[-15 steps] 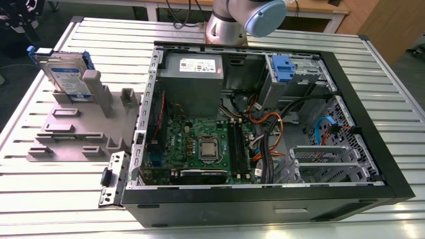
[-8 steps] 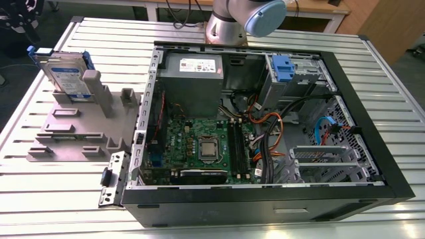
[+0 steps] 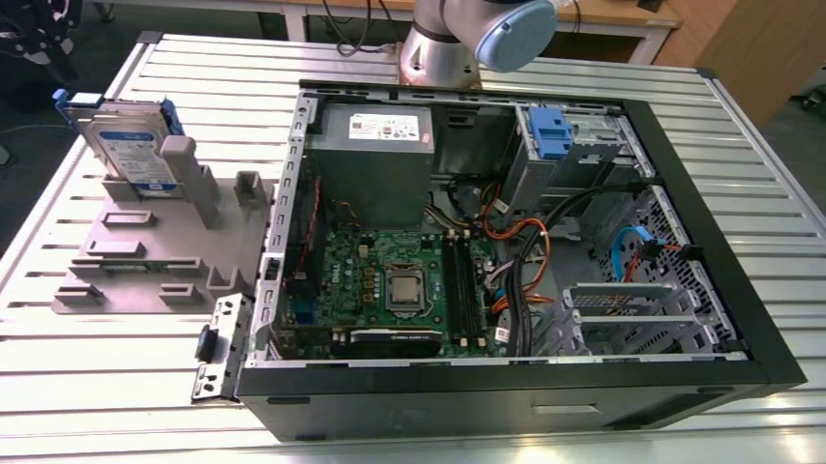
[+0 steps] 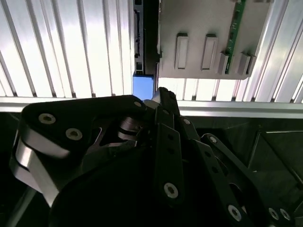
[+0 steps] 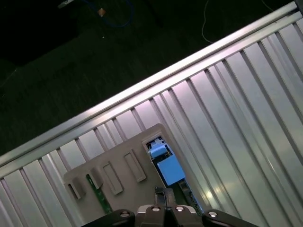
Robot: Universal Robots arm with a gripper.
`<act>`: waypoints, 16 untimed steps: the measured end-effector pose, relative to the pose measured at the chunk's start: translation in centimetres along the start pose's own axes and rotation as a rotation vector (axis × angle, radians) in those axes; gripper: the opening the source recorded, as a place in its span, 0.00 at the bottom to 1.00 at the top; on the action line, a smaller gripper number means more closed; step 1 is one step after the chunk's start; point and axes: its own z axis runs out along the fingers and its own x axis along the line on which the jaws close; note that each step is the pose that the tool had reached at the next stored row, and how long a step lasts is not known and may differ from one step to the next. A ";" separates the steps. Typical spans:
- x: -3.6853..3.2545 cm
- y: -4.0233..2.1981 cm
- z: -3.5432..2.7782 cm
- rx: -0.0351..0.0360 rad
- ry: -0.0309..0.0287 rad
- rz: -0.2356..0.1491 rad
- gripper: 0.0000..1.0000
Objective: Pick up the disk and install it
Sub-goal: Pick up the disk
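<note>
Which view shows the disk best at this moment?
The exterior view: the disk stands upright in the grey holder, label facing the camera. In both wrist views its blue bracket end shows, edge-on.

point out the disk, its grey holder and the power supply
disk [image 3: 130, 150]: exterior view, printed label
grey holder [image 3: 193, 246]: exterior view, flat base
power supply [image 3: 374, 179]: exterior view, grey face
</note>
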 end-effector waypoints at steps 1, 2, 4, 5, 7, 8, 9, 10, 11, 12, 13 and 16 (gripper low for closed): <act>0.00 0.00 0.00 -0.0002 0.0002 -0.013 0.11; 0.00 0.00 0.00 -0.0005 0.0005 -0.025 0.11; 0.01 0.01 0.04 -0.0007 0.0008 -0.043 0.11; 0.04 0.08 0.09 -0.0005 0.0006 -0.044 0.11; 0.13 0.25 0.23 0.0011 -0.0005 -0.047 0.11; 0.16 0.29 0.32 0.0015 -0.0014 -0.049 0.11; 0.16 0.29 0.39 0.0016 -0.0020 -0.055 0.11; 0.16 0.30 0.42 0.0014 -0.0018 -0.066 0.11; 0.16 0.30 0.47 0.0013 -0.0017 -0.082 0.11; 0.16 0.30 0.52 0.0012 -0.0015 -0.098 0.11; 0.17 0.30 0.56 0.0010 -0.0012 -0.115 0.11; 0.17 0.30 0.79 -0.0002 0.0000 -0.199 0.11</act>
